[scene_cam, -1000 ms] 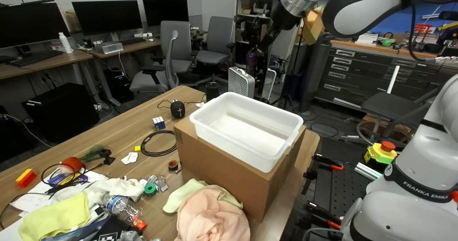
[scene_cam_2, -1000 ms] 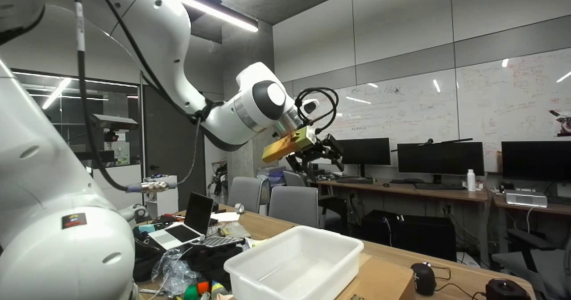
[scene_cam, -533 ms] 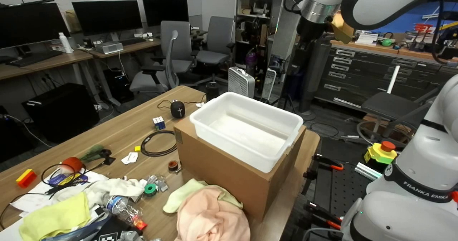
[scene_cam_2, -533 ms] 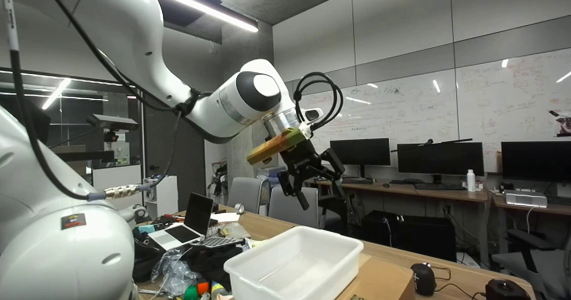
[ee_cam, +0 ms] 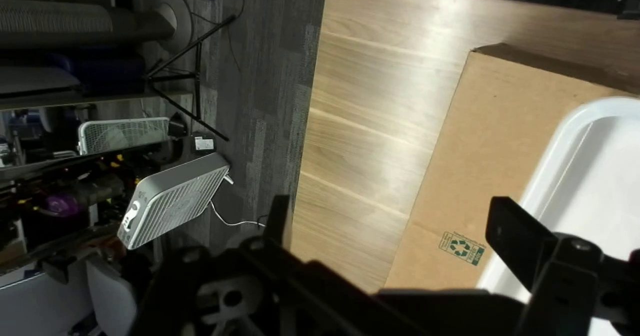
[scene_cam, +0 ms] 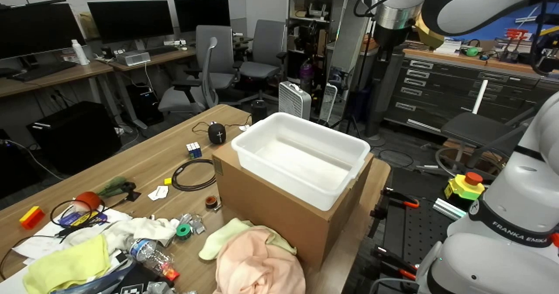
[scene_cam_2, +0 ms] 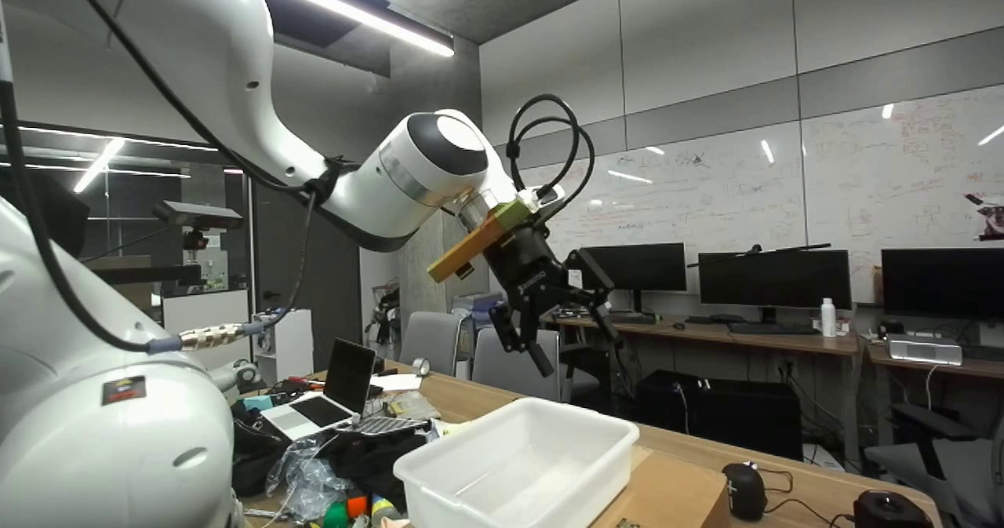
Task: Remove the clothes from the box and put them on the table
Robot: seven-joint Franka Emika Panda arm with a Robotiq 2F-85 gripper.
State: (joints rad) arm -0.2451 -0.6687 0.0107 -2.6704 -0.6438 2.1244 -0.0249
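The box, a white tub (scene_cam: pixel 301 193) on a brown carton (scene_cam: pixel 270 211), stands at the end of the wooden table (scene_cam: pixel 148 150). Only bare white floor shows inside the tub in both exterior views. The clothes lie on the table against the carton's side: a peach garment (scene_cam: pixel 260 263) heaped over a pale yellow-green one (scene_cam: pixel 222 239). High above the tub, my gripper (scene_cam_2: pixel 579 347) tilts downward with its jaws spread wide. In the wrist view nothing sits between the fingertips of the gripper (ee_cam: pixel 390 216); tabletop and carton appear beyond them.
A neon-yellow scrap (scene_cam: pixel 70 263), a plastic bottle (scene_cam: pixel 150 254), a coiled black cable (scene_cam: pixel 192 175) and a puzzle cube (scene_cam: pixel 194 150) share the table. A black speaker (scene_cam: pixel 216 133) stands behind the carton. Past the table's end, a grey fan (ee_cam: pixel 172 201) is on the floor.
My arm has drawn back toward its base, and the gripper has swung from nearly level to pointing more steeply down. Its jaws stay apart. Tub and clothes have not moved.
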